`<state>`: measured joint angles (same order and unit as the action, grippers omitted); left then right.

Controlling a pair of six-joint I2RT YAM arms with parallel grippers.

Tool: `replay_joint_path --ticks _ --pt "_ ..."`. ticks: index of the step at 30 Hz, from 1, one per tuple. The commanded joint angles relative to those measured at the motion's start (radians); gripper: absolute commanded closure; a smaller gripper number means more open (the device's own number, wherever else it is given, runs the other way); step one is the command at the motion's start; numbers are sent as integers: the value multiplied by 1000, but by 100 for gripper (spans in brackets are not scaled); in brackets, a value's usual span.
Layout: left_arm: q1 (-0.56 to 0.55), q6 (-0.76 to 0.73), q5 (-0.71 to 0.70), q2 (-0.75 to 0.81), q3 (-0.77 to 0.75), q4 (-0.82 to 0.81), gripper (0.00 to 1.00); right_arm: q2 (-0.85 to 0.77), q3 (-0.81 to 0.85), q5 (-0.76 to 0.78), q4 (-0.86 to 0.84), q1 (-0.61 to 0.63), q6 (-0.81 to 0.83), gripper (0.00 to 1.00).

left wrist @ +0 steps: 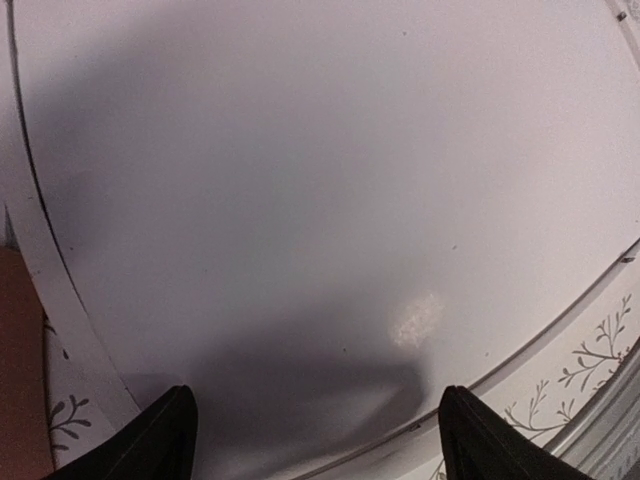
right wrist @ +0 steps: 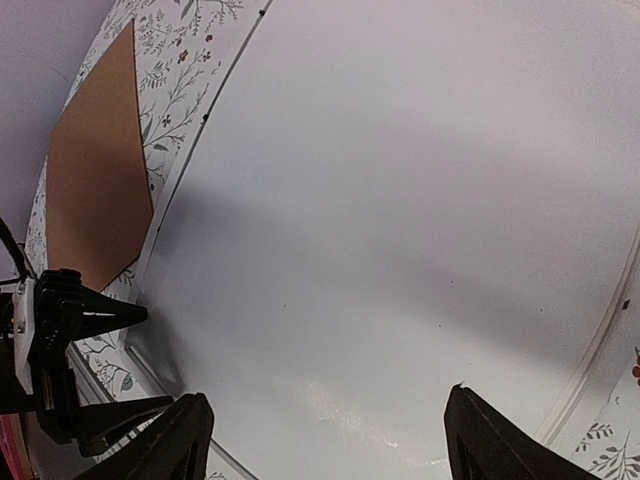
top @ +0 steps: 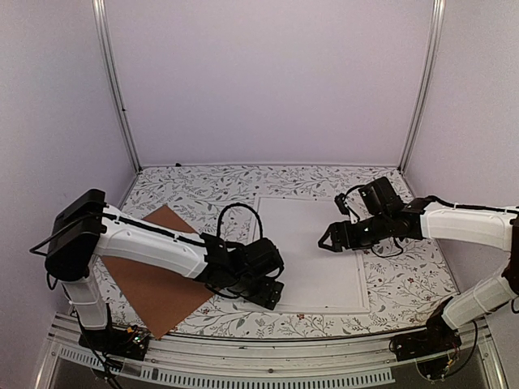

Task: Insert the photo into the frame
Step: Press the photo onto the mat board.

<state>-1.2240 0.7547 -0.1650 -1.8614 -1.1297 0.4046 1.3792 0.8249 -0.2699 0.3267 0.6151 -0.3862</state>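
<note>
Table (top: 203,182): flat top with a floral-print cover.
Room: plain lilac walls (top: 268,73) and two metal posts (top: 113,81) at the far corners.
Frame (top: 316,271): white, lying flat at the table's centre, filled by a plain white surface.
Board (top: 154,284): brown, flat at the frame's 9 o'clock, partly under the left arm.
Left gripper (left wrist: 315,430): jaws wide, holding nothing, low over the frame's 7 o'clock corner.
Right gripper (right wrist: 320,440): jaws wide, empty, above the frame's 2 o'clock part.
</note>
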Motion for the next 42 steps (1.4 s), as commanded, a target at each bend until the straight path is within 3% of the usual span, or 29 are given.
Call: replay_joint_path --ticks 1,26,37,42 --pt "-20 14 9 -17 4 -1 14 7 -15 10 -24 8 -11 16" --pt "-40 -7 -26 -12 -24 24 13 0 -15 8 -15 8 -12 16" --pt "-35 -58 -155 147 -46 34 4 -5 8 4 -22 17 -3 15" --pt "16 -5 -209 240 -26 132 1 40 76 20 -22 61 9 15"
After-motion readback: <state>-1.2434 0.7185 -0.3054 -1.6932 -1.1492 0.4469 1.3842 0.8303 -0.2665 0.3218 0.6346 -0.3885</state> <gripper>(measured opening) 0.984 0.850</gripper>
